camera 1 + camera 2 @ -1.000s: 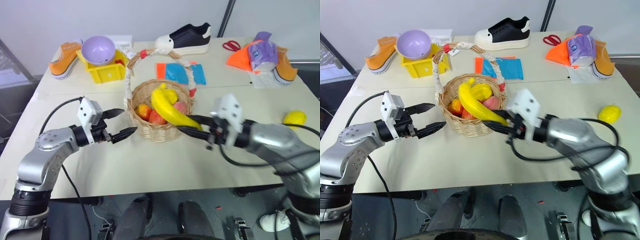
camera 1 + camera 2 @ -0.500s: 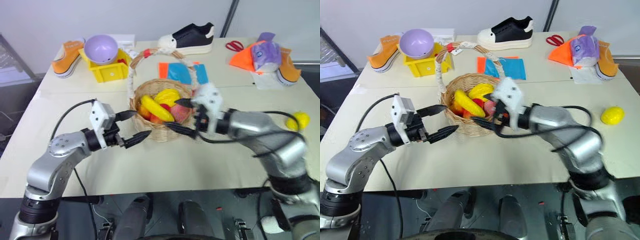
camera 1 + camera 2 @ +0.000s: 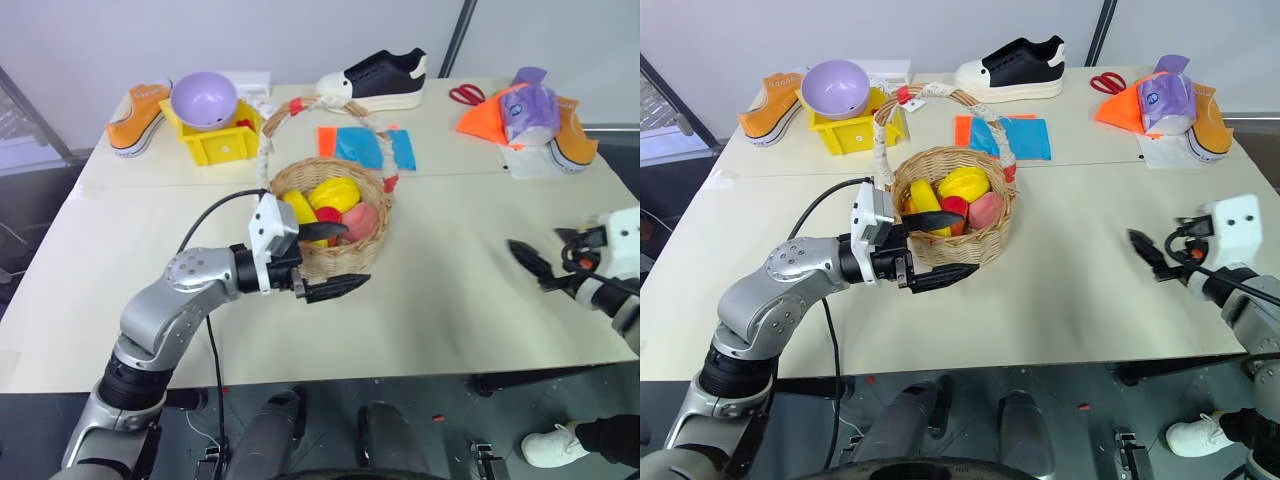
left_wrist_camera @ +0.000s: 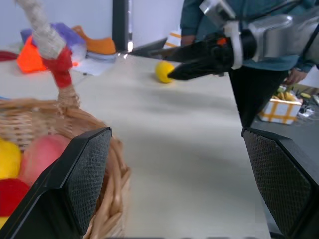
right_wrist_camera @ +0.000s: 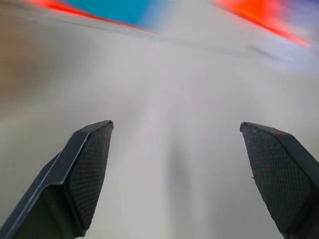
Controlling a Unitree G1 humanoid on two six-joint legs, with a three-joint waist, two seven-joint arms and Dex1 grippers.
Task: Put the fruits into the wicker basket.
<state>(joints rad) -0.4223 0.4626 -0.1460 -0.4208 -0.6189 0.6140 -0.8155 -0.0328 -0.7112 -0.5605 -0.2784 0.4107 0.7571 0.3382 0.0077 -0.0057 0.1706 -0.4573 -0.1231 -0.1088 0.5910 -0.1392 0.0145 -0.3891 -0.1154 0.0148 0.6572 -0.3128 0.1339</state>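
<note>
The left end effector [image 3: 322, 261] sits against the front of the wicker basket [image 3: 368, 250], one finger over the rim and the other low along the outer wall, jaws apart with nothing between them. Inside the basket lie most of the fruits: a banana [image 3: 297, 208], a round yellow piece [image 3: 335, 194], a pink one [image 3: 361, 223] and a bit of red, so that part of the job looks done. Further right, the right end effector [image 3: 1148, 252] hangs above bare tabletop [image 3: 450, 300] near the right edge, fingers spread wide and empty. In the left wrist view one lemon [image 4: 164, 71] lies on the tabletop just beyond that end effector. Judging by this, the lemon is the last fruit left to collect
</note>
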